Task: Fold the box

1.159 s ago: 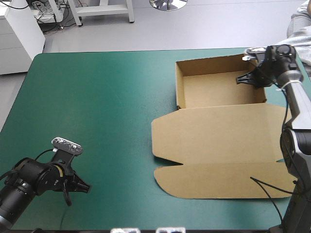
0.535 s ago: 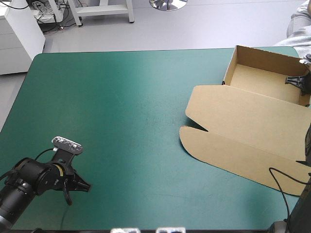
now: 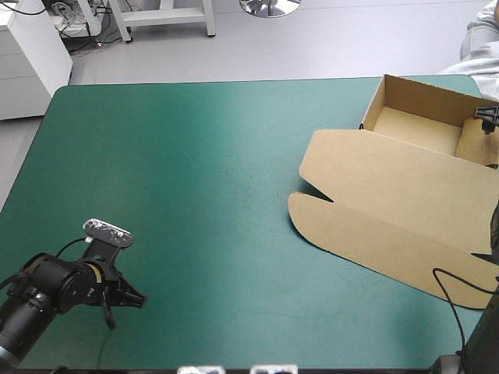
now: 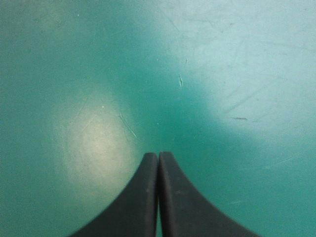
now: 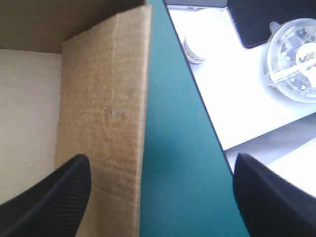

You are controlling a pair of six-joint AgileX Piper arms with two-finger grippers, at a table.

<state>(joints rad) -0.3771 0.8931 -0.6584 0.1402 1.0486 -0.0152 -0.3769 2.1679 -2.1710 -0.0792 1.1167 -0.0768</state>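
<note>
1. One table with its teal-green cover carries everything. Most of it lies bare, and the work has shifted to its far right corner.
2. One brown box has moved. Earlier it sat square, a little in from the right edge. Now it lies turned at an angle, with its open tray close by the far right corner. Its lid lies flat, spreading toward the near right edge. The tray's walls stand raised, so I judge the folding largely done and this last move a shifting of the box rather than a fold.
3. The right claw is released, its black fingers spread wide. The tray's end wall rises between them, nearer to one finger. I cannot tell whether either finger touches it.
4. The left claw is clenched to a point and grasps nothing. It sits over bare cover by the near left corner, well apart from the box, just where it was before.
</note>
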